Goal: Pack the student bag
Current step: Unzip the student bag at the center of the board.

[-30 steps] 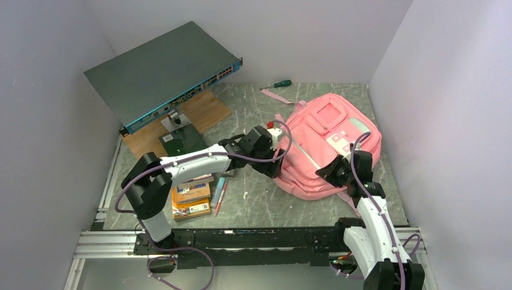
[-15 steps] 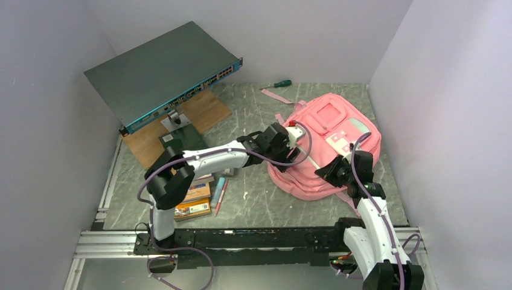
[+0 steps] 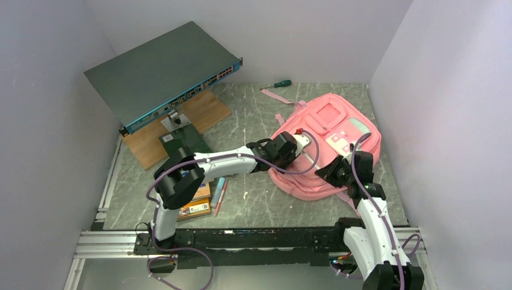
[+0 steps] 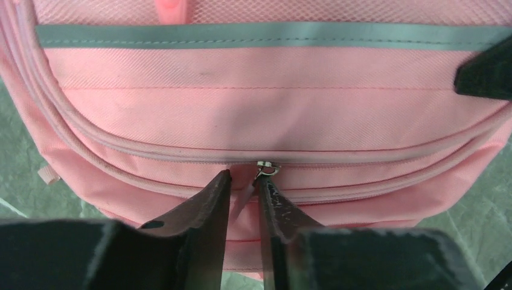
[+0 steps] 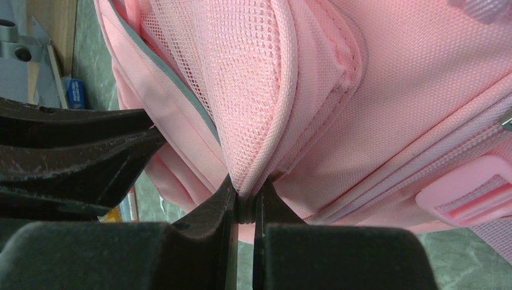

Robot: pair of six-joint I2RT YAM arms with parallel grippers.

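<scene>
The student bag (image 3: 338,130), pink with grey trim, lies flat at the right of the table. My left gripper (image 3: 300,148) is at the bag's near-left edge. In the left wrist view the bag (image 4: 272,115) fills the frame, and the left gripper (image 4: 243,176) has its jaws drawn in on the pink zipper pull hanging from a metal slider (image 4: 266,167). My right gripper (image 3: 331,169) is at the bag's near edge. In the right wrist view the right gripper (image 5: 244,190) is shut on a fold of the mesh pocket edge (image 5: 259,121).
A grey network switch (image 3: 163,72) leans at the back left over a wooden board (image 3: 205,112). A green-handled screwdriver (image 3: 279,84) lies at the back. A stack of books (image 3: 193,202) and pens (image 3: 218,190) lie near the left arm. Walls stand close on both sides.
My left arm has reached right along the bag's near edge, and its jaws have narrowed from wide open onto the zipper pull. The right arm and bag have stayed put.
</scene>
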